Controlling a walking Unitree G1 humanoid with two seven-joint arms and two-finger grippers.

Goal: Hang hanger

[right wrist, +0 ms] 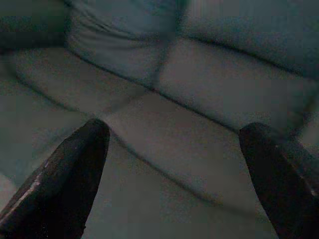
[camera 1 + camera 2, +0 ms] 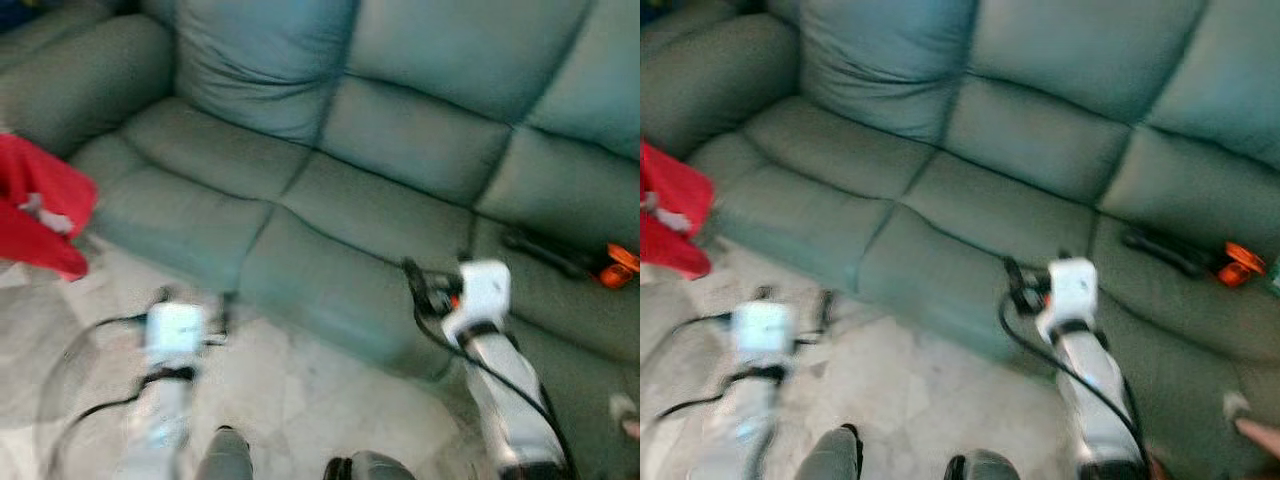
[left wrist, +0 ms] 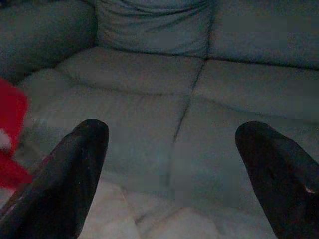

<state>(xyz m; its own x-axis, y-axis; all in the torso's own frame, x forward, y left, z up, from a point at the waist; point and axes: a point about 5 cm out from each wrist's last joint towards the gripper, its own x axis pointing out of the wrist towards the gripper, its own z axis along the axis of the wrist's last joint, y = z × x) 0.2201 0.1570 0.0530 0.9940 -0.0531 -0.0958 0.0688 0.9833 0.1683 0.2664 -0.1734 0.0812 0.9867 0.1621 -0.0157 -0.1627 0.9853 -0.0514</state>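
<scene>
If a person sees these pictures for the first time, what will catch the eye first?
First the large grey-green sofa that runs across the whole scene. Next the bright red cloth at its left end, and a black and orange object lying on the seat at the right. In front, the left gripper and right gripper are both open, empty, pointing at the cushions.

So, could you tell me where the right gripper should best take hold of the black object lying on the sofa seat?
Probably on its long black bar, coming down from above with the right gripper open. The black object lies flat across the sofa seat, orange piece at its right end. Blur hides finer shape.
</scene>
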